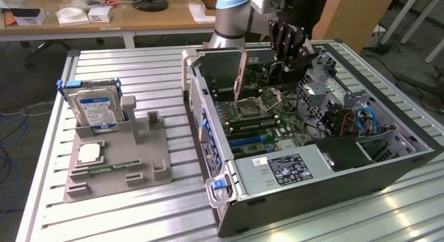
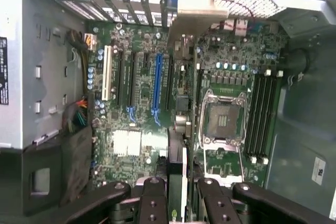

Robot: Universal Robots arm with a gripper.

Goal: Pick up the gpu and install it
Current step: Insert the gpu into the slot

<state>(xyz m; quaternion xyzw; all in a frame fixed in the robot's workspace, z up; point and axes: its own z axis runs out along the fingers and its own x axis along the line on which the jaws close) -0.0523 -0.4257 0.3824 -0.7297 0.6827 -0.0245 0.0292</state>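
Your gripper [image 2: 179, 203] is inside open case [image 1: 333, 185], jaws clamped on edge of gpu [image 2: 177, 174]. Note gpu stands on edge over motherboard [image 2: 131, 166], between blue slot [image 2: 156, 87] and CPU socket [image 2: 223, 119]. It is not seated yet. On surface [image 1: 139, 70], at exterior view's left, you have grey holder [image 1: 139, 164] with hard drive [image 1: 95, 109] upright in it, well apart from case.

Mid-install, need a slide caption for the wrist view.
Pincer holds the gpu on edge over the motherboard, beside the CPU socket.
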